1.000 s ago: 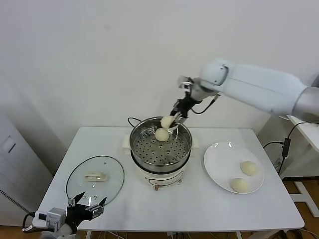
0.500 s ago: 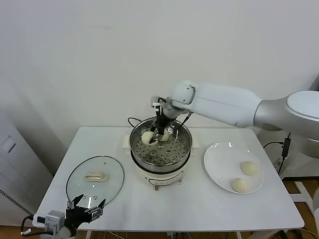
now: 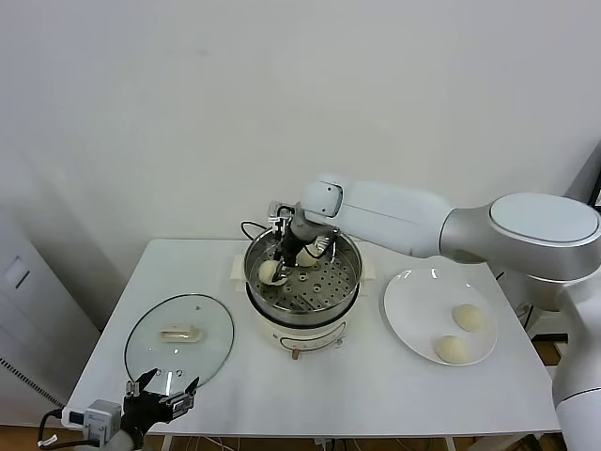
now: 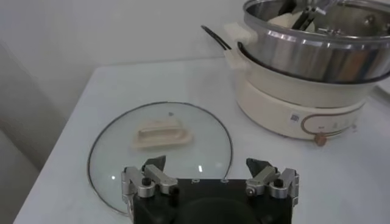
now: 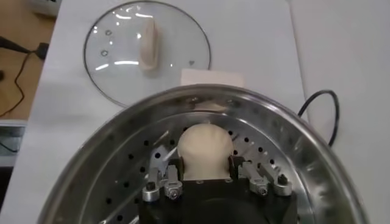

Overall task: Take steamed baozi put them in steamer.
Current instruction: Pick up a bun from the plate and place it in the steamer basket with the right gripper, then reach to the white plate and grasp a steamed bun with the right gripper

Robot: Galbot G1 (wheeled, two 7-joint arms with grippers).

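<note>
Steamer [image 3: 302,299] holding baozi [image 5: 204,151], right tool [image 5: 204,177] gripping

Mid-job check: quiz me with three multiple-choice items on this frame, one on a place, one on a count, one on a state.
1. Where is the oval glass lid?
A. On the steamer
B. Flat on the table, on the robot's left of the cooker
C. On the plate

2. How many buns lie on the flat white plate?
A. One
B. Two
C. Four

3. What is the right gripper doing?
A. Hanging open above the plate
B. Parked at the table edge
C. Holding a bun down inside the steamer

Key:
1 B: the oval glass lid lies on the white table.
2 B: two buns sit on the flat white plate.
3 C: the right gripper has its jaws on either side of a pale cream-yellow bun inside the shiny steel steamer basket. It is the left gripper that is parked, open, at the front table edge.
</note>
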